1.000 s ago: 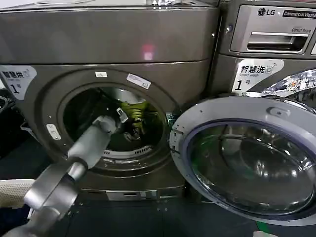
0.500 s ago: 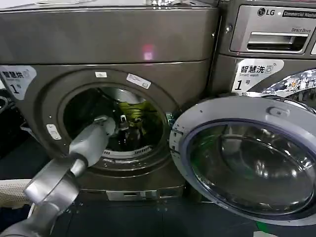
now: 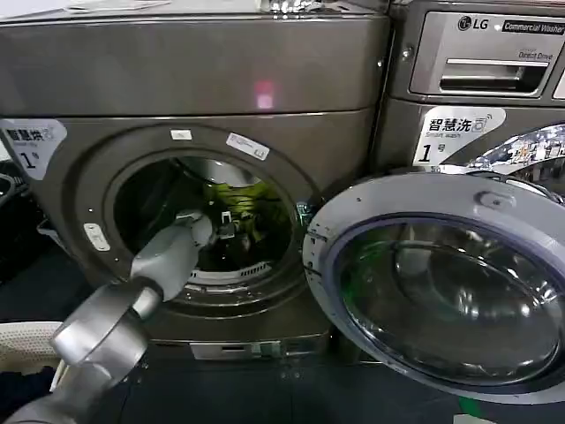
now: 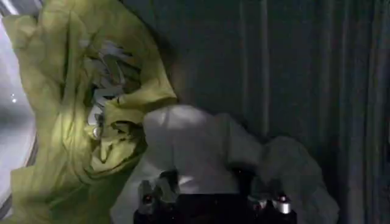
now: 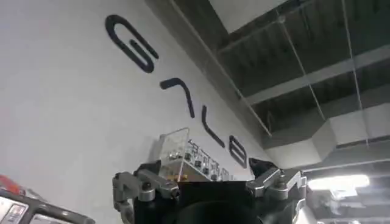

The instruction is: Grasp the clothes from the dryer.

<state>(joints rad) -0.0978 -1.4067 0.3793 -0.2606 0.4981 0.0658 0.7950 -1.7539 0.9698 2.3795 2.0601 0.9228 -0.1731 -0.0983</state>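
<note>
Dark floor below, 2 bronze-grey front-loaders side by side. Dryer (image 3: 177, 79) on the left, white label marked 1 (image 3: 31, 146) at its edge, round porthole open, glass door (image 3: 441, 283) swung out to the right. LG machine (image 3: 481, 62) beside it, with a silver drawer panel. White woven basket (image 3: 22, 344) low at the left edge, beside the grey arm.

Left gripper (image 3: 231, 231) deep inside the drum, at the end of the arm reaching in through the porthole. Fingers spread apart in the left wrist view, holding nothing, tips (image 4: 149, 195) right at the near edge of the white piece.

Clothes: 2 pieces, both lying in the drum. White piece (image 4: 201, 146) directly ahead of the gripper, bunched and touching the fingertips or just short of them; cannot tell which. Lime yellow-green piece (image 4: 67, 109) with pale print just beyond and to one side of the gripper, crumpled against the drum wall and overlapping the white piece's edge. Same yellow-green fabric (image 3: 234, 194) just past the gripper in the head view.

Right gripper (image 5: 207, 182) raised toward a white wall with dark lettering and a ceiling, fingers spread, empty.
</note>
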